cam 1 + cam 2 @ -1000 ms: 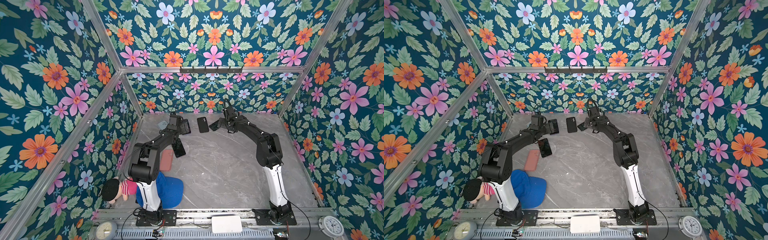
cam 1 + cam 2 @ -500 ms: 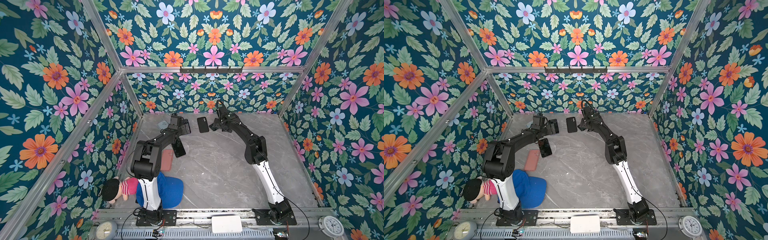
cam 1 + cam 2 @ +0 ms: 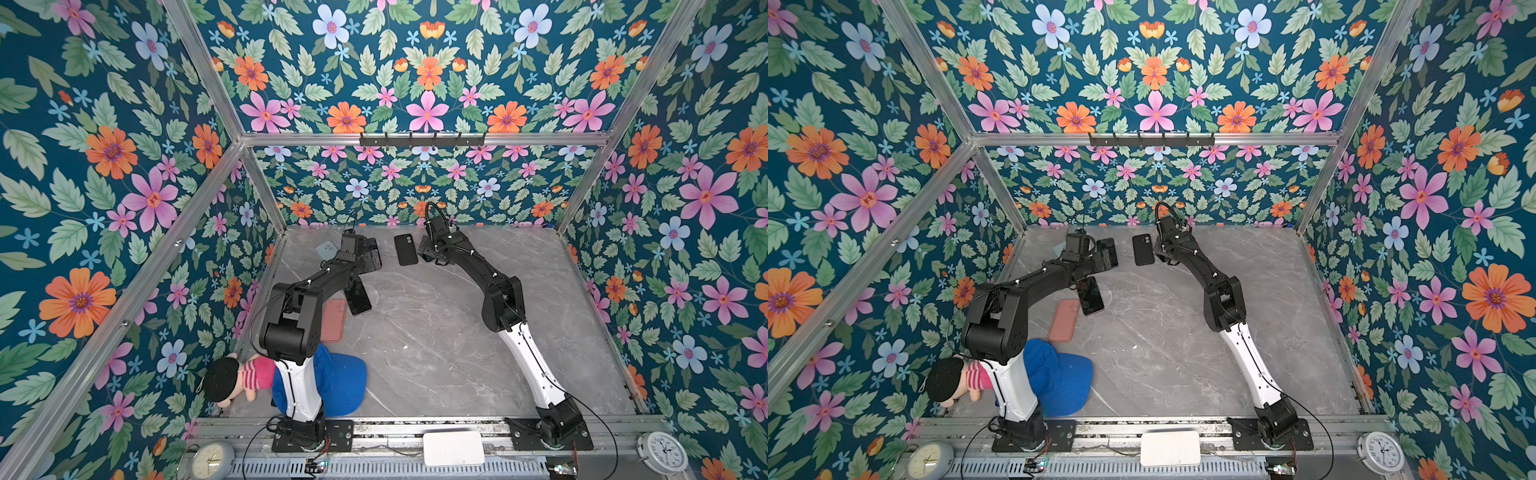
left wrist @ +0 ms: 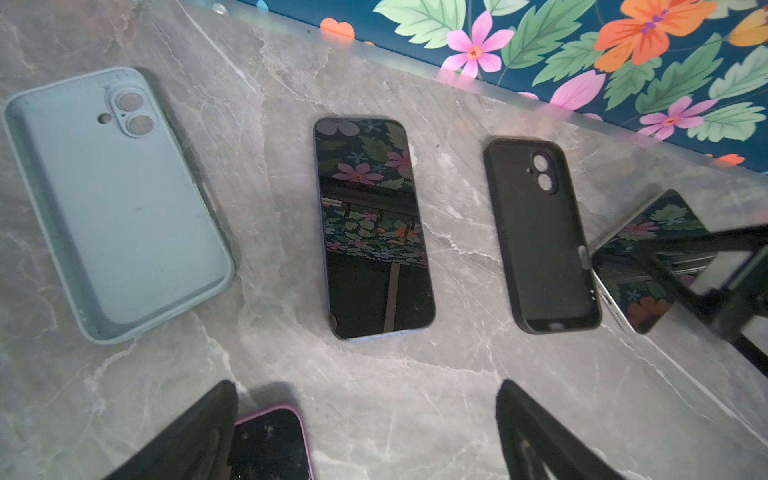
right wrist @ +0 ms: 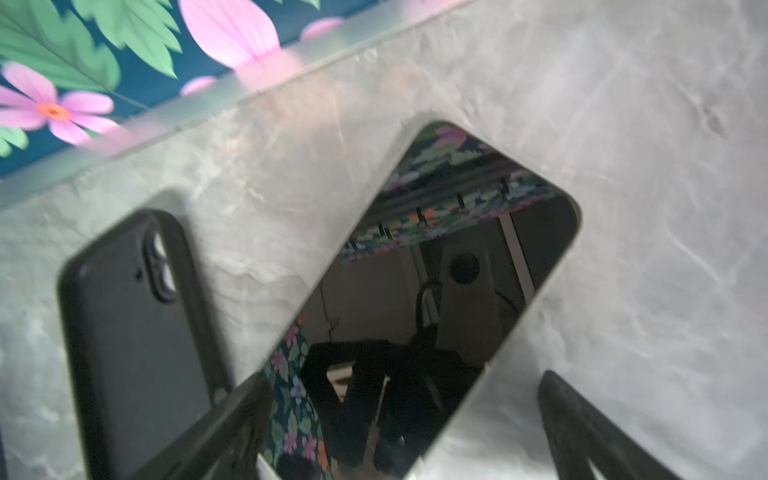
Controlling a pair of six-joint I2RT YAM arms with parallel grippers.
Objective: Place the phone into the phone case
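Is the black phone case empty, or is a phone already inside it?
Empty. The black phone case lies hollow side up, its bare inner floor and camera holes showing.

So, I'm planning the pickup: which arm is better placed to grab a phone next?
Right, probably. The right gripper, open, straddles the silver phone beside the black case; the left gripper hangs short of the blue-edged phone.

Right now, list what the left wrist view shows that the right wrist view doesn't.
Only left wrist: the light blue case, the blue-edged phone, a pink-edged phone and the open left gripper. Only right wrist: nothing extra, just a closer, blurred look. Both: the black case, the silver-edged phone beside it, the open right gripper over that phone, and the marble table.
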